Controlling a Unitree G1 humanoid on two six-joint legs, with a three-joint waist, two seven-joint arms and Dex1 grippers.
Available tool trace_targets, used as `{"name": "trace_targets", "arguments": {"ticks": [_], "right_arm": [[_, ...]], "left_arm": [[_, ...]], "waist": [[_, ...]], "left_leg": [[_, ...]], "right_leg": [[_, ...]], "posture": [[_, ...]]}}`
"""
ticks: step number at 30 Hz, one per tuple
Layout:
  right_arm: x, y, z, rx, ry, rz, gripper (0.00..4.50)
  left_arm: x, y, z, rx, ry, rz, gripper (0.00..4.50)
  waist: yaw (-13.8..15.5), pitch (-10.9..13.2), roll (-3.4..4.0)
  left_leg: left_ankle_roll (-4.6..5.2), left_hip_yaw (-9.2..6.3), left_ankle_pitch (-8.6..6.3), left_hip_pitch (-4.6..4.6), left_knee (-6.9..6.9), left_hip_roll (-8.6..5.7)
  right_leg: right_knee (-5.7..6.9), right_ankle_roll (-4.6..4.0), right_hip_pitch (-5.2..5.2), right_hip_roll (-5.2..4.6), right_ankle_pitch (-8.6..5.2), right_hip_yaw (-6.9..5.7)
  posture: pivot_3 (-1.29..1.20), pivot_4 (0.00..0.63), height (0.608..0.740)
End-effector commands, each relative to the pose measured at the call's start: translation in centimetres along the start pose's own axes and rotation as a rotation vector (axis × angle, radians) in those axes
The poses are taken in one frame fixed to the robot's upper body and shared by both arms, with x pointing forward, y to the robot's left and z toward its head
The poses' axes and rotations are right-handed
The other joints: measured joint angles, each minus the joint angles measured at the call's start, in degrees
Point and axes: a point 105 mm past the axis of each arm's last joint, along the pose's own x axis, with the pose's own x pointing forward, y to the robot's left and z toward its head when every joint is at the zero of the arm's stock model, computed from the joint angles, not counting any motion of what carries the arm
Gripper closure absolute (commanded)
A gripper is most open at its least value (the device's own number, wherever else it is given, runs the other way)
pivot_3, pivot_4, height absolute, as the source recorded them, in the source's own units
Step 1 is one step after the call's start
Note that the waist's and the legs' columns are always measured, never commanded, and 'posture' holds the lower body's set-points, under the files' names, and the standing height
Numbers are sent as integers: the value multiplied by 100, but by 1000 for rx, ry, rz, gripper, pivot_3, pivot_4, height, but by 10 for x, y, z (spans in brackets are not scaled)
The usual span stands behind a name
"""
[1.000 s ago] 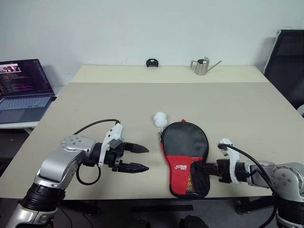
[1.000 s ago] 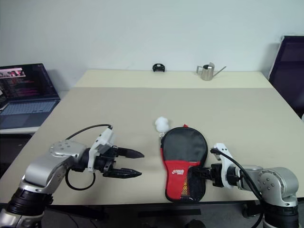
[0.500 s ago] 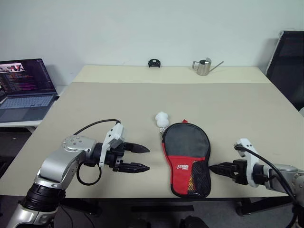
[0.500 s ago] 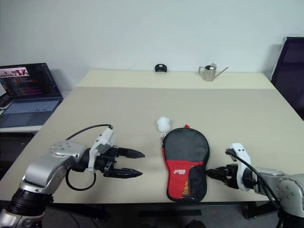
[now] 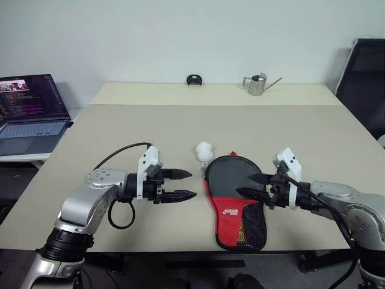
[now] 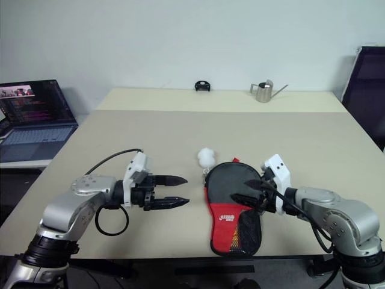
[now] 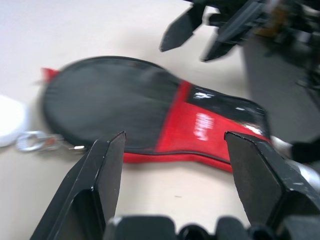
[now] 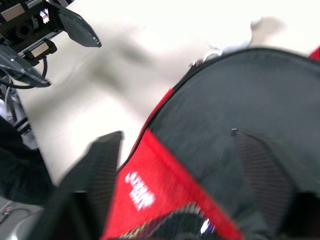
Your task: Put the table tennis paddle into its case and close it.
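Two grippers flank the case [image 5: 236,198], which lies flat on the table [image 5: 180,126] near its front edge, round black end pointing to twelve o'clock and red panel with mesh pocket toward six. Left gripper [image 5: 184,184] hovers at nine o'clock of it, jaws apart, gripping nothing. Right gripper [image 5: 251,186] hangs over the case's three o'clock edge, jaws spread wide, empty. White ball charm [image 5: 204,151] sits at eleven o'clock.

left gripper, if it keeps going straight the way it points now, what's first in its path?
Likely the case: the left gripper, open, points at the case's near edge, with bare table between. Height is unclear; it might pass just above.
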Motion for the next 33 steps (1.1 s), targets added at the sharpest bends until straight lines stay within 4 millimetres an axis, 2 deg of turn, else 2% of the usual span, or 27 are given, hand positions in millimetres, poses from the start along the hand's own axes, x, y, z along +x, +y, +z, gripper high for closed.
{"name": "trace_targets", "arguments": {"ticks": [1, 4, 6, 13, 17, 23, 28, 33], "right_arm": [[12, -6, 14, -105, -34, -3, 85], [22, -7, 16, -129, -31, 17, 85], [31, -5, 13, -132, -24, 42, 85], [49, -15, -17, -123, 49, 15, 85], [54, -17, -27, -105, 65, 4, 85], [60, -16, -34, -92, 66, 2, 85], [65, -13, -35, -82, 60, 2, 0], [69, -9, -37, -71, 56, 10, 0]], "left_arm": [[-5, 9, 13, 46, -48, 78, 1058], [-5, 15, 12, 49, -47, 126, 1058], [-5, 27, 10, 73, -30, 204, 1058], [-2, 63, 21, 62, -64, 412, 1058], [5, 78, 18, 39, -31, 451, 1058], [28, 97, 20, 41, 7, 436, 1058], [48, 122, 28, 18, 3, 488, 18], [72, 139, 28, 0, 26, 511, 18]], "waist": [[-4, 0, 0], [-2, 0, 0], [-1, 0, 0], [19, 0, -1], [16, 0, -1], [14, -2, -4], [12, -4, -7], [2, -7, -13]], "left_leg": [[0, 0, 0, 0, 0, 0], [0, 0, 0, 0, 0, 0], [0, -1, 0, 0, 0, 0], [-1, -1, 0, -4, 2, -2], [-1, -1, 0, -4, 2, -2], [-2, 0, 1, -1, 6, -4], [-3, 1, 2, 0, 6, -5], [-3, 2, 1, -1, 8, -6]], "right_leg": [[0, 0, 0, 0, 0, 0], [1, 0, -2, 0, 0, 0], [0, -1, -2, 0, 0, 0], [-2, 0, -3, -3, 1, -2], [-1, 0, -4, -3, 1, -4], [7, 0, -4, -2, 1, -5], [10, 0, -5, -1, 1, -6], [10, 0, -5, -1, 1, -6]], "posture": [[0, 150, 740], [0, 150, 740], [0, 150, 740], [0, 150, 740], [0, 150, 740], [0, 150, 740], [0, 150, 740], [0, 150, 740]]}}
